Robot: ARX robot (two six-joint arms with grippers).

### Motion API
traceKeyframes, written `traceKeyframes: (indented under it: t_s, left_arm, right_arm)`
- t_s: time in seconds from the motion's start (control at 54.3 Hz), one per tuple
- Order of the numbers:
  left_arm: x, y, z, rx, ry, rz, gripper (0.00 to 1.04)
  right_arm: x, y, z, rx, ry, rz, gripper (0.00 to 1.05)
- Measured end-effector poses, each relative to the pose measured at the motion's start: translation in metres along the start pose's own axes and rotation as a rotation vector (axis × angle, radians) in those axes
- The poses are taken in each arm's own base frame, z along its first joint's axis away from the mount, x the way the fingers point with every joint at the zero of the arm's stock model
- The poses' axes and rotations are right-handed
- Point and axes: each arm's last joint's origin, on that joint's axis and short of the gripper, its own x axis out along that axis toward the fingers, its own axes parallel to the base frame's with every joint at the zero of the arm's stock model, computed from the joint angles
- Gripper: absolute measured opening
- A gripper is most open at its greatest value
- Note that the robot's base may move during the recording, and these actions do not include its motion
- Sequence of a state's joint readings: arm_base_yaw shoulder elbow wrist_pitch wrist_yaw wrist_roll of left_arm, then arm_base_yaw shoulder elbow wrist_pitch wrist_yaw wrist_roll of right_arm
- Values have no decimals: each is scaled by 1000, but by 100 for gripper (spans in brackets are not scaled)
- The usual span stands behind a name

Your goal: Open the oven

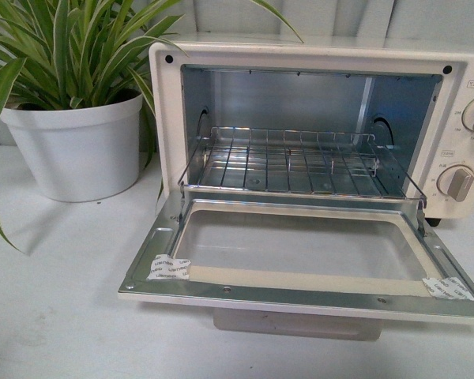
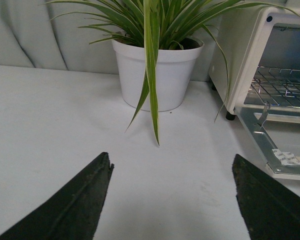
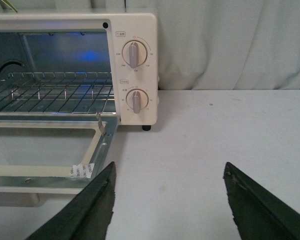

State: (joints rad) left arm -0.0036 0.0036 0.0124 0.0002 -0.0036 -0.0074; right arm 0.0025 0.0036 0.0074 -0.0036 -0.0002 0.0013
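Note:
The cream-white oven (image 1: 166, 110) stands in the middle of the front view with its glass door (image 1: 300, 253) folded down flat toward me. The wire rack (image 1: 292, 166) sits slid partly forward inside the metal interior. Two round knobs (image 1: 458, 181) are on its right panel. Neither arm shows in the front view. My left gripper (image 2: 172, 162) is open and empty over the white table, left of the oven (image 2: 250, 50). My right gripper (image 3: 170, 167) is open and empty over the table, beside the door's right corner (image 3: 82, 172) and below the knobs (image 3: 134, 100).
A white pot (image 1: 75, 146) with a long-leaved plant stands left of the oven, its leaves (image 2: 152, 75) hanging toward my left gripper. A pale curtain (image 3: 230, 45) hangs behind the white table (image 3: 215, 135). The door's handle (image 1: 296, 322) juts under the door's front edge.

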Motion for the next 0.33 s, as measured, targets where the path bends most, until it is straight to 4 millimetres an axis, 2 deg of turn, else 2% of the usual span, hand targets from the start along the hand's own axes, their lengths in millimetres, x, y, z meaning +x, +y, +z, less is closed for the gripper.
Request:
traceKeyframes:
  t_s: [0.074,0.11,0.331]
  left_arm:
    - [0,0,0,0,0,0,93]
    - [0,0,0,1,0,0,100]
    - [0,0,0,2,0,0,98]
  right_arm:
    - [0,0,0,0,0,0,93]
    - [0,0,0,1,0,0,97]
    - [0,0,0,0,0,0,95]
